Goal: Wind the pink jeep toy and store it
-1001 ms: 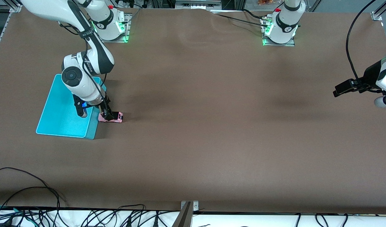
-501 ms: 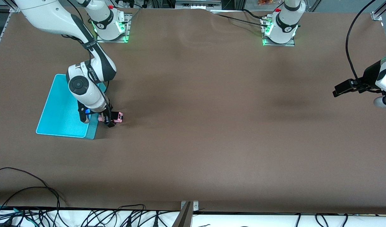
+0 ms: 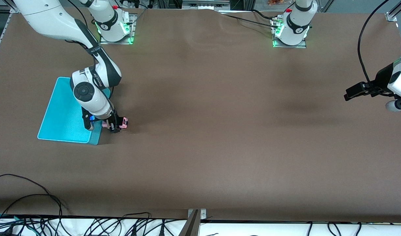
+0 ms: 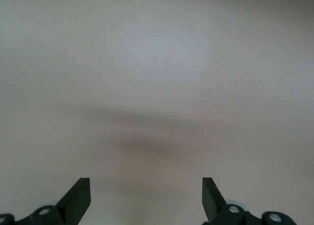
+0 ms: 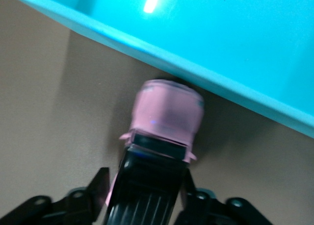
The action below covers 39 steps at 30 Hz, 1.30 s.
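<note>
The pink jeep toy (image 3: 123, 123) stands on the brown table against the cyan bin's (image 3: 61, 113) wall, on the side toward the left arm's end. My right gripper (image 3: 114, 126) is down at the table, its fingers closing in on both sides of the jeep's body. In the right wrist view the jeep (image 5: 168, 118) points its pink hood at the bin wall (image 5: 147, 58), with its black roof between the fingers of my right gripper (image 5: 144, 180). My left gripper (image 3: 353, 92) waits at its own end of the table, open (image 4: 146, 191) over bare cloth.
The cyan bin holds nothing that I can see. Brown cloth (image 3: 220, 131) covers the whole table. Cables (image 3: 40, 196) lie along the edge nearest the front camera. The two arm bases (image 3: 115, 23) (image 3: 292, 28) stand at the farthest edge.
My right gripper came down lower around the jeep and its fingers closed in on the jeep's sides. The jeep stayed beside the bin. The left arm barely moved.
</note>
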### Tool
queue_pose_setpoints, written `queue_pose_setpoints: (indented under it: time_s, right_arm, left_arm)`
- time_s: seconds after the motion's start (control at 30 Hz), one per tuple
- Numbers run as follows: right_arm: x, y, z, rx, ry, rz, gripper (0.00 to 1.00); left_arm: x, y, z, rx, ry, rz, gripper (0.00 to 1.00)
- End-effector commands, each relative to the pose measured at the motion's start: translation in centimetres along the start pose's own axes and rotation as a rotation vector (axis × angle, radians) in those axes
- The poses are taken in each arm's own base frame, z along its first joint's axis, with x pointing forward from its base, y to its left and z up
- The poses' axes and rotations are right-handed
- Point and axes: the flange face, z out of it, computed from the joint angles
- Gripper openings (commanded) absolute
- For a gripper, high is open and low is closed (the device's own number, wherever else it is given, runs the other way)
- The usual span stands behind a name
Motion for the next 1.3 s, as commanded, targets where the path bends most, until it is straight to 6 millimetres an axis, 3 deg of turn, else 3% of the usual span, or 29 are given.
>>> queue_pose_setpoints:
  time_s: [0.0,0.03,0.23,0.6,0.87,0.97,1.27]
  right_arm:
    - [0.2,-0.4,-1.7,0.028,0.027,0.007,0.06]
    - [0.2,-0.5,-1.8,0.03,0.028,0.009,0.0]
    - [0.2,-0.9,-3.3,0.055,0.032,0.012,0.0]
    - [1.3,-2.3,-10.8,0.178,0.081,0.004,0.0]
    - [2.5,-4.1,-14.1,0.184,0.094,0.04,0.0]
    - [2.9,-4.2,-14.5,0.149,0.102,0.019,0.0]
    - [3.5,-2.1,-14.9,-0.026,0.053,-0.277,0.0]
  left_arm:
    - [-0.3,0.1,0.0,-0.012,0.009,0.011,1.0]
    - [-0.3,0.1,0.0,-0.012,0.009,0.011,1.0]
    - [-0.2,0.1,0.2,-0.011,0.006,0.011,1.0]
    - [-0.2,0.1,0.1,-0.01,0.008,0.011,1.0]
    - [-0.2,0.1,0.1,-0.01,0.008,0.011,1.0]
    - [-0.2,0.1,0.1,-0.01,0.008,0.011,1.0]
    - [-0.2,0.1,0.1,-0.01,0.008,0.011,1.0]
